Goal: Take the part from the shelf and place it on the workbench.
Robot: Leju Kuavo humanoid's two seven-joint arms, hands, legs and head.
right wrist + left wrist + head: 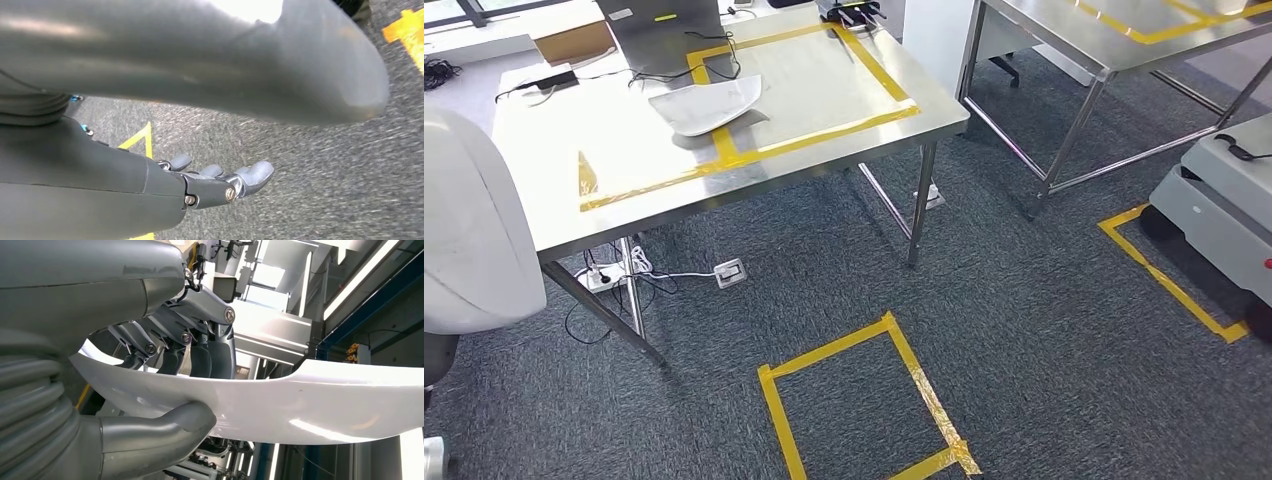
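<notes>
In the left hand (165,385), thumb and fingers are clamping the white part (310,400). Right hand (220,182) is hanging over carpet (1024,330), fingers apart, holding nothing

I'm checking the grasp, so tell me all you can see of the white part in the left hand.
The part is a glossy white panel, plastic by its look, long, thin and gently curved, with soft reflections on its surface. The left hand grips it near one end: the thumb presses one face and the fingers wrap the opposite edge. The rest juts out unsupported, and nothing else touches it.
</notes>
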